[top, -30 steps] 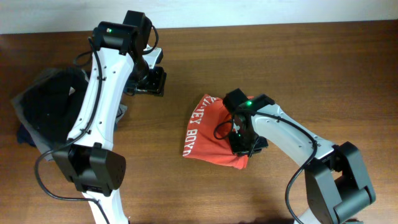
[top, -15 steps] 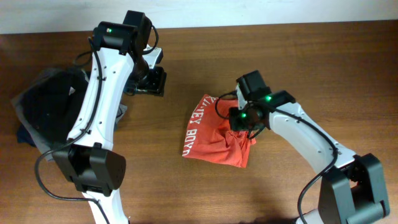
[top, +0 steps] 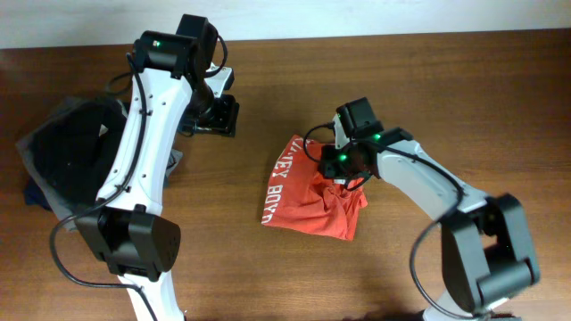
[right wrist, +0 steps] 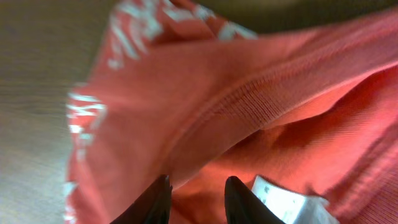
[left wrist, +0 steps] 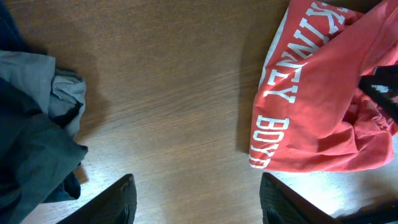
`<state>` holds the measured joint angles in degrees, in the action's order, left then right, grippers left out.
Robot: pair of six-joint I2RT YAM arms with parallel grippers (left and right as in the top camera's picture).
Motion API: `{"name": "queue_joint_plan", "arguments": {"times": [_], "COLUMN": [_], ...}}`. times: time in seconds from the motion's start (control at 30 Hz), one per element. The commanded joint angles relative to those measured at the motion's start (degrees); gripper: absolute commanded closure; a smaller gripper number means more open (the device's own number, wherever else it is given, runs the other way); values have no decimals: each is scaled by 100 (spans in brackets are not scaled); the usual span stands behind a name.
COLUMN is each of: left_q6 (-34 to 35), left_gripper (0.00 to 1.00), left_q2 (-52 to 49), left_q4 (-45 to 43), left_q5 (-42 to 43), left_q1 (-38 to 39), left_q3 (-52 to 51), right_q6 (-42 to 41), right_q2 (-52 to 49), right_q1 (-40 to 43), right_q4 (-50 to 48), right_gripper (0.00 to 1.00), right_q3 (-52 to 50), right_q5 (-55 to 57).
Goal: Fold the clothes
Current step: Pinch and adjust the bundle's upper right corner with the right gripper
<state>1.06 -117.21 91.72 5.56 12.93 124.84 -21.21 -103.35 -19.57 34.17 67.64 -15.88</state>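
Observation:
The red-orange shirt [top: 303, 201] with white lettering lies crumpled on the wooden table, right of centre. My right gripper [top: 343, 166] is over its upper right part. In the right wrist view the fingers [right wrist: 196, 202] are apart over a fold of the shirt [right wrist: 217, 93], with the white neck tag [right wrist: 283, 200] just beside them. My left gripper [top: 214, 116] hangs open and empty over bare table, up and to the left of the shirt. In the left wrist view its fingers [left wrist: 198, 199] are spread wide, and the shirt [left wrist: 311, 112] lies to the right.
A pile of dark grey, black and navy garments [top: 67, 152] lies at the table's left edge. It also shows at the left in the left wrist view [left wrist: 31, 137]. Bare wood lies between the pile and the shirt.
My right gripper has moved from the shirt's lower right corner up and to the left, drawing fabric over the shirt. The left arm has not moved.

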Motion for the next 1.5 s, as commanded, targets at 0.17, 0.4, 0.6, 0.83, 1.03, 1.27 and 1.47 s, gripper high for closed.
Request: {"name": "queue_joint_plan", "arguments": {"times": [0.17, 0.4, 0.6, 0.83, 1.03, 1.27, 1.47], "left_q6": [-70, -70, -70, -70, -70, -70, -70], "left_gripper": [37, 37, 37, 37, 37, 36, 36], "left_q2": [201, 201, 201, 201, 201, 201, 201], "left_q4": [2, 4, -2, -17, -20, -17, -17], "left_q5": [-39, -39, -42, -42, -39, -39, -39], "left_q1": [-35, -35, -35, -35, -35, -35, -35], "left_q3": [63, 63, 63, 63, 63, 63, 63], "right_q6": [-162, 232, 501, 570, 96, -177, -162], "right_q2": [-157, 291, 914, 894, 278, -350, -385], "right_q1": [22, 216, 581, 684, 680, 678, 627], "right_q4": [-481, -243, 549, 684, 216, -293, -568], "right_gripper": [82, 96, 96, 90, 76, 75, 69], "right_q3": [17, 33, 57, 39, 35, 33, 28], "right_q5": [-669, -662, 59, -205, -828, -1672, -1823]}}
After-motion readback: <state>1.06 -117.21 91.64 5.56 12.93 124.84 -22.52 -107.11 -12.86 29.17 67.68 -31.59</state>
